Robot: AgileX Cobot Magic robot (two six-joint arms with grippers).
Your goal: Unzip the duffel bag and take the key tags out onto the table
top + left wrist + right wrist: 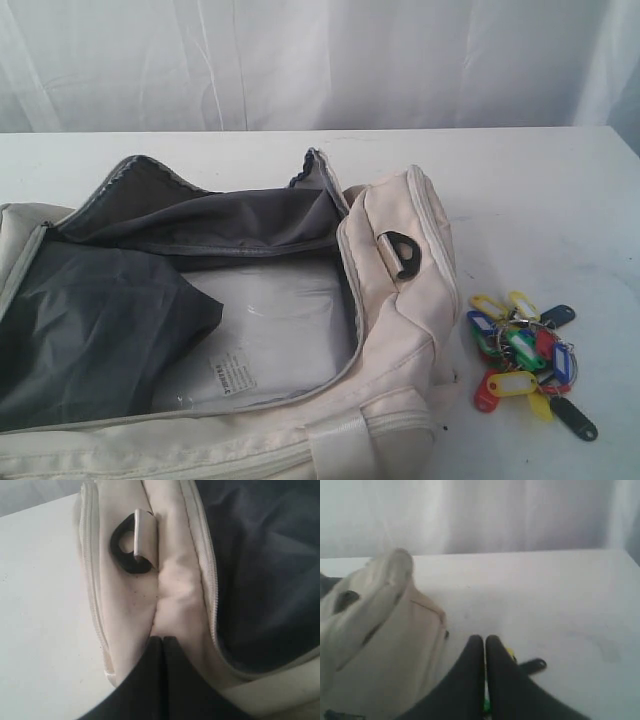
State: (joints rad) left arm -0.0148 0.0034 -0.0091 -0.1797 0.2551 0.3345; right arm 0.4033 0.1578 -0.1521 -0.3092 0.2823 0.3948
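The cream duffel bag lies unzipped on the white table, its dark grey lining showing. The key tags, a bunch in several colours, lie on the table just right of the bag's end. Neither gripper appears in the exterior view. My left gripper is shut on the end of the duffel bag near its black D-ring. My right gripper is shut and empty in front of the key tags, which its fingers mostly hide, with the duffel bag beside it.
A clear plastic-wrapped insert with a printed label lies in the bag's bottom. The opened flap folds towards the back. A white curtain hangs behind the table. Bare tabletop stretches beyond the tags.
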